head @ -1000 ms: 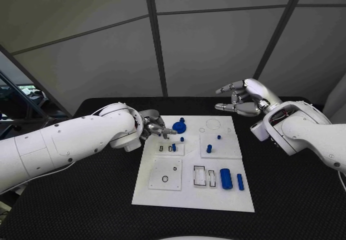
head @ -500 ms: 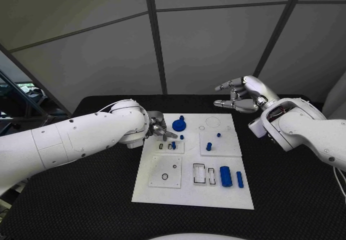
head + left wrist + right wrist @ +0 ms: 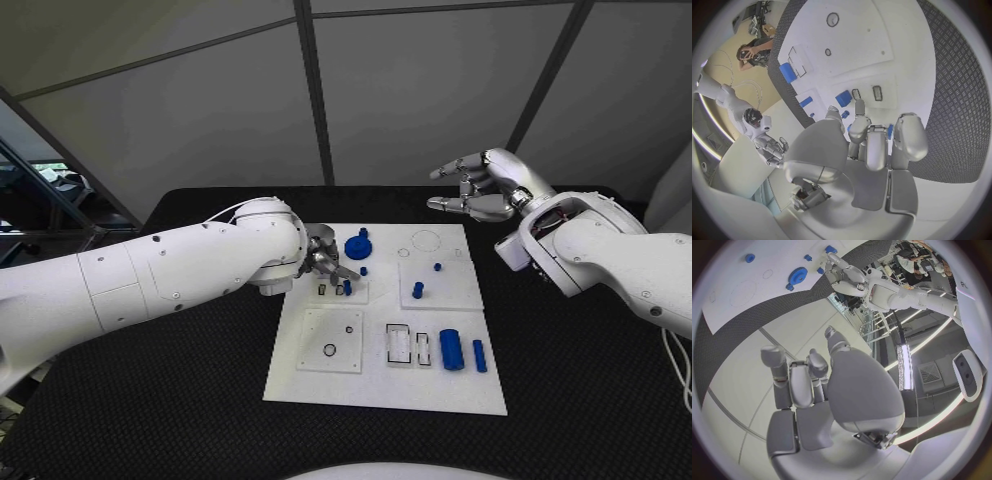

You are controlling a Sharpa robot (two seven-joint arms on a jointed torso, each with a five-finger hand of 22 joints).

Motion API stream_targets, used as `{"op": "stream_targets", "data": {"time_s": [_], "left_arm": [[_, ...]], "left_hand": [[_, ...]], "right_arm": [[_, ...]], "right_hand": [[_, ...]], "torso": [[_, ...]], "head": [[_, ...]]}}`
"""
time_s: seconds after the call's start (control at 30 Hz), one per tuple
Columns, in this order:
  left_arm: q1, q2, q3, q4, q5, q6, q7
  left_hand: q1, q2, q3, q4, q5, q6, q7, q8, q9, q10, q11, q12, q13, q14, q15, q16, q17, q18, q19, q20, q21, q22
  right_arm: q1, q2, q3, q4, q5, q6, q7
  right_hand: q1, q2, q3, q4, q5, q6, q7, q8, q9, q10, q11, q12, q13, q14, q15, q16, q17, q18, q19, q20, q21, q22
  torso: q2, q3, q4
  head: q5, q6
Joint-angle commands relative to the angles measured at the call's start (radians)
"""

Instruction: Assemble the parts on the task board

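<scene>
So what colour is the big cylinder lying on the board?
Blue; the cylinder shows best in the head view.

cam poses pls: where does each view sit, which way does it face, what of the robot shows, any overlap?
Head view: on the head, looking down at the task board; both arms, left hand, right hand.
Left wrist view: behind the left hand, facing the task board.
Right wrist view: behind the right hand, raised, facing the board's far end.
Shared: the blue gear shows in the head and right wrist views.
</scene>
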Motion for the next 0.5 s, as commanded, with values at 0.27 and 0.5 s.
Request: {"op": "stream_targets", "data": {"time_s": [0.27, 0.5], "left_arm": [[0.002, 0.014, -0.002, 0.002, 0.004, 0.023, -0.009], [0.002, 0.016, -0.002, 0.003, 0.015, 0.026, -0.009]], "left_hand": [[-0.003, 0.005, -0.006, 0.001, -0.003, -0.01, 0.0, 0.007, 0.005, 0.006, 0.001, 0.003, -0.003, 0.067, -0.008, 0.003, 0.12, 0.018, 0.005, -0.002, 0.005, 0.0], [0.008, 0.009, -0.005, -0.002, -0.001, -0.013, -0.001, 0.011, 0.013, 0.005, 0.0, 0.002, -0.003, 0.067, -0.008, 0.003, 0.12, 0.018, 0.004, -0.002, 0.006, 0.003]], "right_arm": [[0.002, 0.011, 0.001, -0.016, 0.004, 0.023, -0.023], [0.002, 0.016, 0.001, -0.022, 0.004, 0.028, -0.028]], "right_hand": [[-0.008, 0.002, -0.006, 0.003, 0.009, -0.006, 0.001, 0.007, -0.001, -0.008, 0.001, -0.003, -0.002, 0.013, -0.004, -0.009, -0.005, 0.009, -0.007, 0.001, -0.009, -0.005], [-0.008, 0.002, -0.006, 0.003, 0.009, -0.006, 0.001, 0.007, -0.001, -0.007, 0.002, -0.003, -0.002, 0.013, -0.004, -0.009, -0.005, 0.009, -0.007, 0.001, -0.009, -0.005]], "torso": [[0.001, -0.0006, -0.0002], [0.001, -0.0009, 0.0008]], "head": [[0.001, -0.002], [-0.001, -0.002]]}}
